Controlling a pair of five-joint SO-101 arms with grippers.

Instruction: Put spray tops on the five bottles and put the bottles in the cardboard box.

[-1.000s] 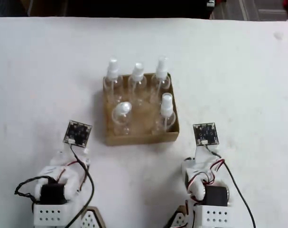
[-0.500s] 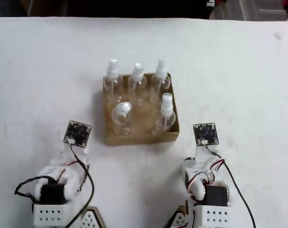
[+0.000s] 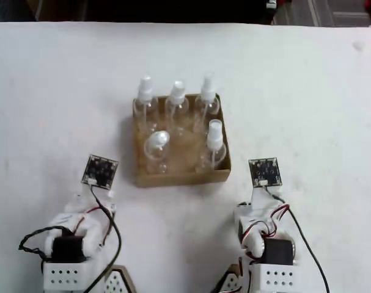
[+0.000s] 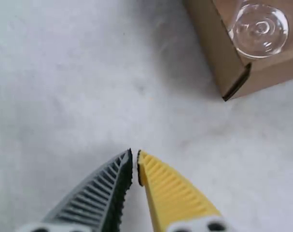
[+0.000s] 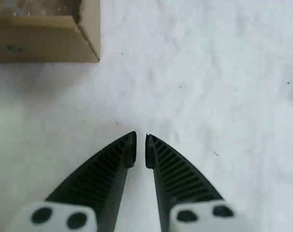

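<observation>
Left gripper (image 4: 134, 155) closed near cardboard box (image 4: 214, 38)

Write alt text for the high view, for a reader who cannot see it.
Five clear plastic bottles with white spray tops sit inside an open brown cardboard box on a white table. The left arm and right arm sit at the near edge, one either side of the box.

In the high view the left arm (image 3: 69, 244) and right arm (image 3: 266, 244) run off the edge at 6 o'clock. Both wrist views crop the cardboard box (image 4: 221, 53) to one corner. In the high view the bottle (image 3: 156, 149) at its 7 o'clock is too blurred to tell upright from tilted.
</observation>
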